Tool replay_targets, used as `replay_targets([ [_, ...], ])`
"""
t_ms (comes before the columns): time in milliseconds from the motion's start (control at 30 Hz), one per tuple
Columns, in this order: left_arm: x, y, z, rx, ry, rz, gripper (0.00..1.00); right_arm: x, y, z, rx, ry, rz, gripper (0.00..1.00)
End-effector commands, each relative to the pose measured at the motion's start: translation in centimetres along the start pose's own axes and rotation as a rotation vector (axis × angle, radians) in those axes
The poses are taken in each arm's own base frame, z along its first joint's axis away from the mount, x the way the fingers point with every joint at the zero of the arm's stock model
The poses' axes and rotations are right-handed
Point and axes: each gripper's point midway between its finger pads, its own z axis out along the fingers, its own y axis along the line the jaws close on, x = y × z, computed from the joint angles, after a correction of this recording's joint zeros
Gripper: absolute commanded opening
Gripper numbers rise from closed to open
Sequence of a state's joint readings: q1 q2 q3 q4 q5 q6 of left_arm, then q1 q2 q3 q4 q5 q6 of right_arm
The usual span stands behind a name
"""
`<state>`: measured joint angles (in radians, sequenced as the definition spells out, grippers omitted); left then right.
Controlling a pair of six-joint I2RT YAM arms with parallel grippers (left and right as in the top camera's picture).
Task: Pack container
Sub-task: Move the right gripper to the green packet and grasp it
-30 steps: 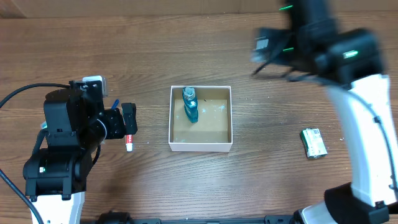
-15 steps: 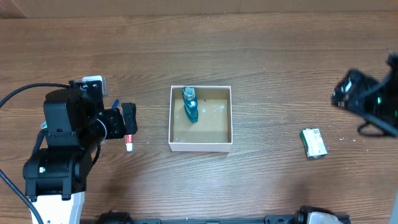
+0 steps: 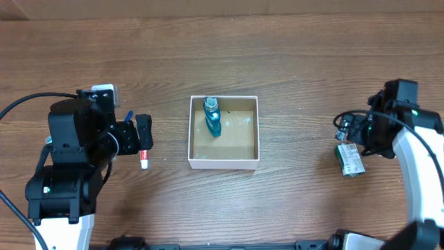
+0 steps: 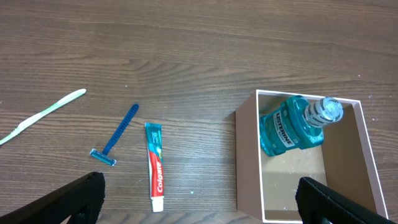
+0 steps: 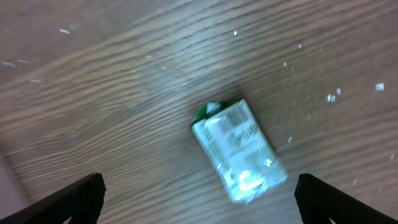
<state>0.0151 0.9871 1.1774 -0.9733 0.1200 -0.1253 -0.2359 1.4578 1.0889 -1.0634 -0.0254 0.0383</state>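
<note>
The container, a square white-walled box with a brown floor, sits at the table's middle; it also shows in the left wrist view. A blue mouthwash bottle lies inside it at the far left corner. A green wrapped packet lies on the table at the right. My right gripper hovers open just above the packet, holding nothing. My left gripper is open and empty, left of the box above a toothpaste tube.
A blue razor and a pale green toothbrush lie on the wood left of the toothpaste. White specks dot the table near the packet.
My right arm has swung from the far side right of the box down to the right, and now hangs over the green packet. The left arm has not moved.
</note>
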Motion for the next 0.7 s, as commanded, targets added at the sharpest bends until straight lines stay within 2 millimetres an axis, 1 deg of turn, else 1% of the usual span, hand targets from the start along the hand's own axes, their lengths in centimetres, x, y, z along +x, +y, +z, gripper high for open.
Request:
replay_targets([
  [0,-0.7,-0.1,-0.5,0.004,-0.021,-0.010,1.00,0.6,-1.3,2.9,0.059,0.102,-0.087,1.00],
  [167,-0.7,-0.1,-0.5,0.004,-0.021,-0.010,1.00,2.0,-2.0,6.4,0.091,0.240,-0.091,1.00],
  [267,-0.7,-0.1,-0.5,0.004,-0.020,-0.010,1.00,2.7,-2.3,8.0,0.102,0.297,-0.091,1.00],
  [367,-0.7,-0.1,-0.5,0.004,-0.021,-0.010,1.00,2.6,-2.5,8.9,0.110,0.307,-0.092,1.00],
  [533,-0.7,-0.1,-0.5,0.004,-0.021,-0.010,1.00,2.0,-2.4,9.5,0.107,0.275,-0.091,1.00],
  [667,-0.7,-0.1,-0.5,0.004,-0.020,-0.010,1.00,3.0,-1.6,10.3,0.050,0.285,-0.083,1.00],
])
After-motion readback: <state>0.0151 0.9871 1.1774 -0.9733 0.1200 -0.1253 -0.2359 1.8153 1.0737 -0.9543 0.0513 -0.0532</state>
